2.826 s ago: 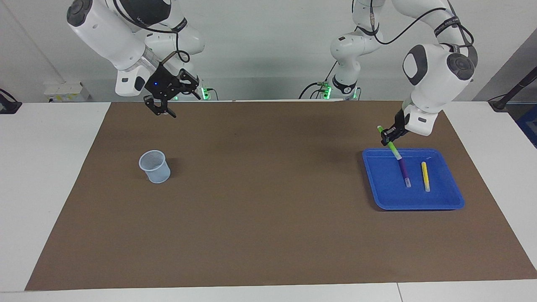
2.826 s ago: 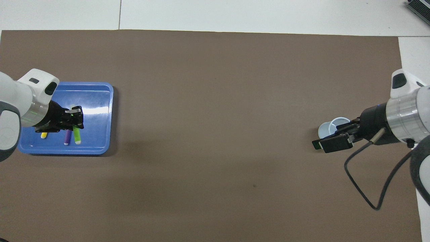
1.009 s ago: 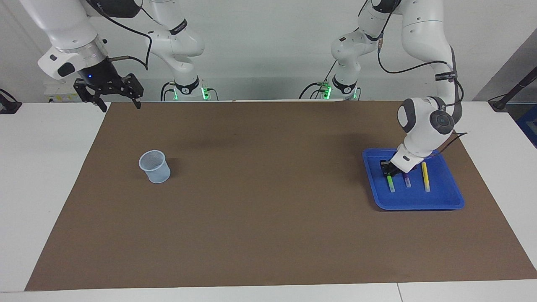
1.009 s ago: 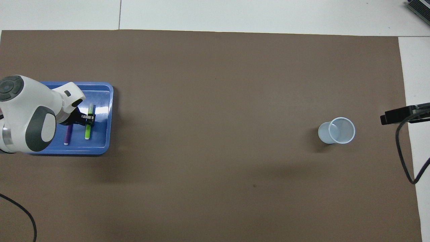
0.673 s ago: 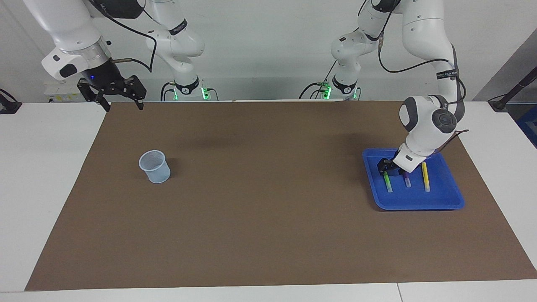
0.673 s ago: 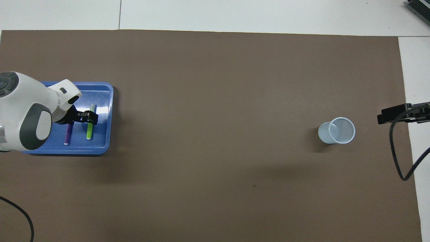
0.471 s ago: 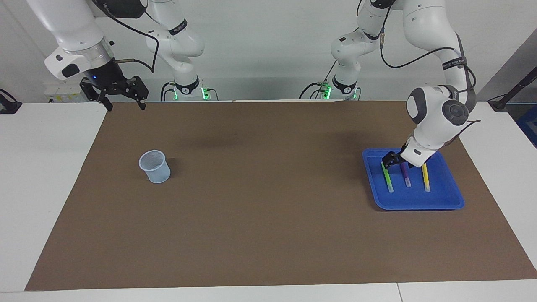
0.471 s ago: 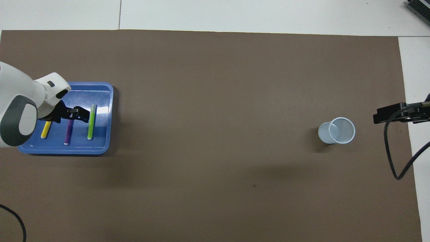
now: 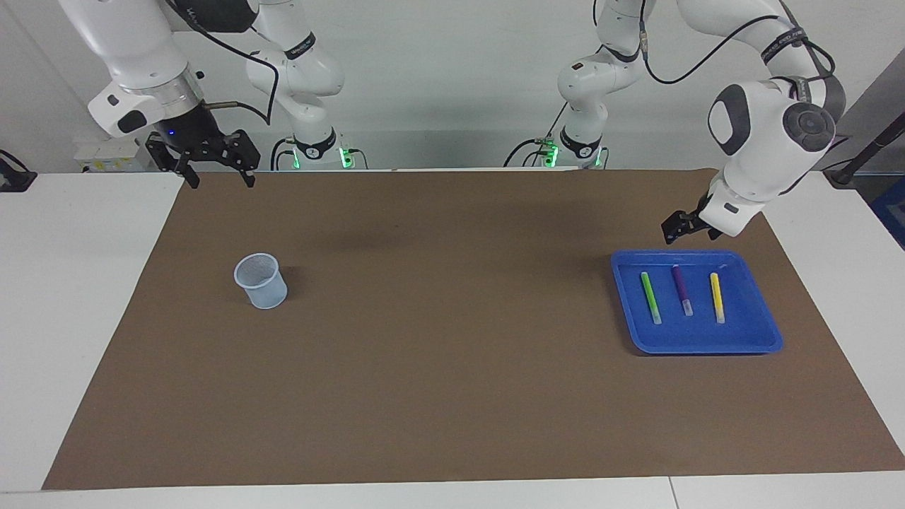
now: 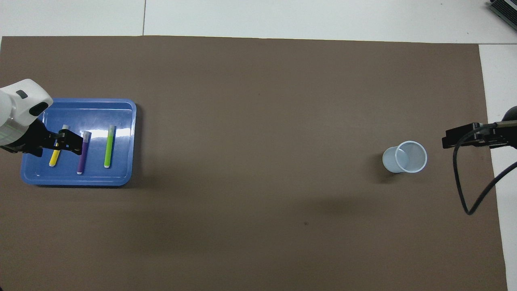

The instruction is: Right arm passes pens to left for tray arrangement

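Nearest the robots, your right gripper hangs over the brown mat's edge, fingers spread, empty. Your left gripper hovers high above the shallow glossy blue plastic tray's near rim, fingers spread, empty. In the tray lie slim green, purple and yellow pens, parallel, apart. The translucent ribbed cup stands alone on open bench.

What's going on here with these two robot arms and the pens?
All three pens, green, purple and yellow, lie side by side in the blue tray. The left gripper hangs open and empty above the tray's edge nearest the robots. The right gripper waits open at its own end of the table, above the mat's edge. The pale cup stands alone.
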Controlling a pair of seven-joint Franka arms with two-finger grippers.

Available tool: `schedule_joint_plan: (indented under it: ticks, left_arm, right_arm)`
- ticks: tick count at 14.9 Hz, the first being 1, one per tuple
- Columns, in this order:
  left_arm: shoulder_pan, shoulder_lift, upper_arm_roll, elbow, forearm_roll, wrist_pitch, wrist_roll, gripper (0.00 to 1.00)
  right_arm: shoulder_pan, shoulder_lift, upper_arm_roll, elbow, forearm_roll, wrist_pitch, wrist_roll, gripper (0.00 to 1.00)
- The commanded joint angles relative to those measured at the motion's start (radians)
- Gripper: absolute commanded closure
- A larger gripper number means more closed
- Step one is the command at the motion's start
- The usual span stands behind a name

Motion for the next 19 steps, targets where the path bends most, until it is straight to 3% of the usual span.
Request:
schedule_joint_plan:
  ticks: [1,4,6,11,12,15,19]
  left_arm:
    - [0.008,-0.097,0.0,-0.005,-0.018,-0.086,-0.006,0.0]
    - [-0.012,-0.119,0.052,0.002,-0.024,-0.153,-0.003,0.0]
    - [-0.178,-0.111,0.203,0.033,-0.035,-0.157,-0.003,0.0]
    - [-0.41,0.013,0.407,0.35,-0.063,-0.351,-0.009,0.0]
    - [-0.423,0.023,0.435,0.376,-0.084,-0.362,-0.009,0.0]
    - [-0.423,-0.005,0.439,0.303,-0.096,-0.272,-0.011,0.0]
    - [-0.42,-0.003,0.445,0.285,-0.096,-0.236,-0.011,0.0]
  right_arm:
    - [-0.021,0.014,0.02,0.025,-0.014,-0.018,0.01,0.0]
    - [-0.023,0.014,0.02,0.024,-0.047,-0.023,0.008,0.0]
    - [-0.015,0.014,0.02,0.024,-0.078,-0.024,0.004,0.0]
    - [-0.015,0.014,0.02,0.021,-0.083,-0.023,0.004,0.0]
    - [-0.015,0.014,0.02,0.021,-0.083,-0.023,0.004,0.0]
    - [-0.018,0.014,0.02,0.021,-0.083,-0.023,0.004,0.0]
    - [-0.021,0.014,0.02,0.022,-0.086,-0.023,0.001,0.0]
